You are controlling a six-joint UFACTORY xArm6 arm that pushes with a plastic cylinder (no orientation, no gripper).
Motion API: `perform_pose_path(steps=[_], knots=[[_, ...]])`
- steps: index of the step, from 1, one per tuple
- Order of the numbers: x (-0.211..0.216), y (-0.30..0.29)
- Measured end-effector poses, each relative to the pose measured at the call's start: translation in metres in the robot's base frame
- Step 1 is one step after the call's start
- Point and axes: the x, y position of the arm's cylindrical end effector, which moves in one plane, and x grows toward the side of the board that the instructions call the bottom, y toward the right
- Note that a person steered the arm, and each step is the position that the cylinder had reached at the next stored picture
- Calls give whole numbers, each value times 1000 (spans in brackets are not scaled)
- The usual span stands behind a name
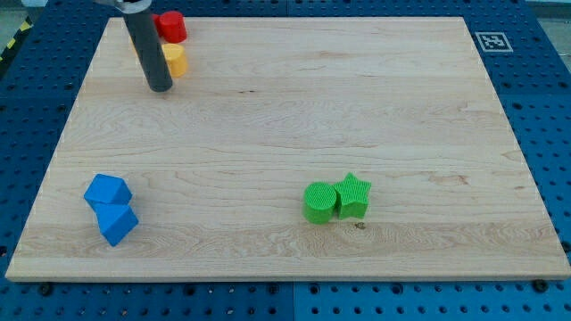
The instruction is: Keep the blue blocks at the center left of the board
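Observation:
Two blue blocks sit touching at the view's lower left of the wooden board [285, 116]: a blue angular block [107, 190] and, just below it, a blue triangular block [117, 223]. My tip [161, 87] rests on the board near the view's top left, far above the blue blocks. It stands just left of a yellow block [175, 61], seemingly touching it. A red cylinder [171, 26] lies just above the yellow block.
A green cylinder [318, 201] and a green star [354, 195] sit touching right of the board's centre, toward the view's bottom. A fiducial tag [491, 41] lies off the board's top right corner. Blue pegboard surrounds the board.

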Motion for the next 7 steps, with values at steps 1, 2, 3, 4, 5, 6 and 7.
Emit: perform_pose_path(steps=[1,2,3,4,5,6,7], knots=[[-18,5],[-50,-5],[-60,-6],[-41,8],[-10,13],[15,-34],[70,-60]])
